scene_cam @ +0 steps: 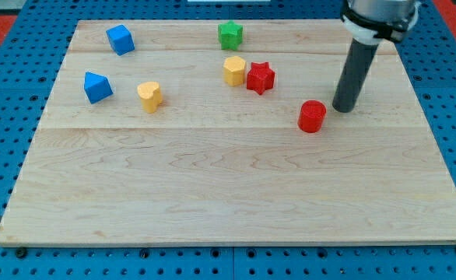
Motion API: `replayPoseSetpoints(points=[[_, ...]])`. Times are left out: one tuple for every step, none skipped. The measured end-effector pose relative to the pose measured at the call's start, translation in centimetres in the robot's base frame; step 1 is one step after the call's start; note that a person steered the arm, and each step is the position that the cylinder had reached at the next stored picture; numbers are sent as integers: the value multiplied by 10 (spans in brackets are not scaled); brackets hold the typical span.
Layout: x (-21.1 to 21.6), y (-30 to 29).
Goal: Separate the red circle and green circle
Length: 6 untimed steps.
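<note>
The red circle [312, 116] lies at the board's right of centre. My tip [343, 108] rests on the board just to the right of it and slightly higher in the view, with a small gap between them. No green circle shows; it may be hidden behind the rod. The only green block in view is a green star [230, 34] near the view's top.
A red star [261, 77] touches a yellow hexagon [233, 70] above centre. A yellow heart [150, 96] and a blue block [97, 86] lie at the left, and a blue cube [120, 39] sits at the top left. The wooden board [236, 202] lies on a blue pegboard.
</note>
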<state>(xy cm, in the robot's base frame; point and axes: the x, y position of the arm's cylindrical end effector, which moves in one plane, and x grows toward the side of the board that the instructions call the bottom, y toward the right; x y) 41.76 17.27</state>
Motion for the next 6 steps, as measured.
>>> replayPoseSetpoints(points=[[-45, 33], [-129, 28], [-121, 27], [-94, -19], [-132, -25], [-168, 1]])
